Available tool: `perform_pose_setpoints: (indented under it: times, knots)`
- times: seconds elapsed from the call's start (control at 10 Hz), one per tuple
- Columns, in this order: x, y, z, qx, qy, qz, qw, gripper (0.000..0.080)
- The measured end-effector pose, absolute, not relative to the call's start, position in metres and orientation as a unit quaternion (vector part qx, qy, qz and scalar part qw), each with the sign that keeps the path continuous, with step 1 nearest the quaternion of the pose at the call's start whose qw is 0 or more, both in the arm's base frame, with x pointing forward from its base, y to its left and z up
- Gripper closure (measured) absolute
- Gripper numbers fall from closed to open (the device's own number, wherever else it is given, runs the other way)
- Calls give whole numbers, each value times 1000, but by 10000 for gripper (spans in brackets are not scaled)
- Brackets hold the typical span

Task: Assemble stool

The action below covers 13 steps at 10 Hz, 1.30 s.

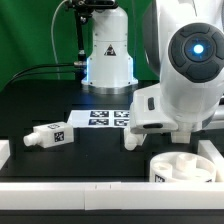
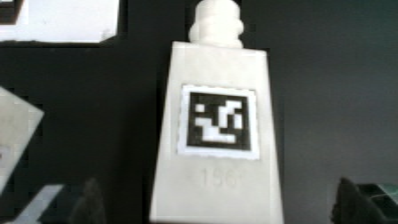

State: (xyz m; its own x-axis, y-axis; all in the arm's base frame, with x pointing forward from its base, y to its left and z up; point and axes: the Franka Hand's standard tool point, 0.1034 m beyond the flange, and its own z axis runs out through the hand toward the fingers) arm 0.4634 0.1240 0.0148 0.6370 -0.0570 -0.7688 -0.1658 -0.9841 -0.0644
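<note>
- On the bench [image 1: 100, 152], toward the exterior view's left, a loose leg [image 1: 50, 133] lies on its side. It's white w/ a b/w tag facing the cam and sits well apart from the arm.
- Marker board [image 1: 100, 118] lies flat mid-bench, in front of the robot base [image 1: 108, 55] and beyond the loose leg.
- Seat [image 1: 186, 166] sits low at the exterior view's right, near the bench's front edge. It's a round, thick white disc w/ recesses showing in its top face.
- Arm [image 1: 188, 60], bulky white w/ a blue-lit ring, fills the exterior view's right and hangs above the seat.
- Claw [image 1: 133, 138] is low over the bench, just off the marker board's end on the exterior view's right, between board and seat. Only a dark bit of finger shows here, so its state can't be read from this view.
- Wrist view: claw [image 2: 214, 198] is wide and holds nothing. Dark fingers [image 2: 71, 203] stand at either side of the frame w/ a leg [image 2: 217, 130] lying lengthwise on the black top.
- That leg's near end sits between the fingers, w/ a clear gap each side and no contact.
- Its tag [image 2: 221, 118] faces up at the cam, and a ribbed peg [image 2: 217, 22] at the far end points away from the claw.
- This leg isn't the loose leg from the exterior view but another one partly hidden under the arm.
- Two more white pieces show in the wrist view, the marker board's corner left of the peg and an edge piece [image 2: 18, 125] beside the leg. The edge piece is cropped, so no ID.
</note>
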Motion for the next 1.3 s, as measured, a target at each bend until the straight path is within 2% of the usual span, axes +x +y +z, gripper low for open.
perform_pose_setpoints:
  times: [0.1, 0.5, 0.6, 0.8, 1.0, 1.1, 1.2, 1.3]
  knots:
    - [458, 124, 12, -893, 80, 439, 54, 151]
    - [457, 124, 11, -892, 82, 441, 54, 151]
    - [445, 124, 12, -873, 112, 472, 43, 151]
    - [446, 123, 10, -874, 109, 471, 45, 151]
    - [446, 123, 10, -874, 109, 471, 45, 401]
    - [446, 124, 10, -875, 109, 470, 44, 401]
    - [449, 127, 14, -878, 106, 465, 45, 466]
    - [453, 126, 24, -879, 102, 464, 46, 466]
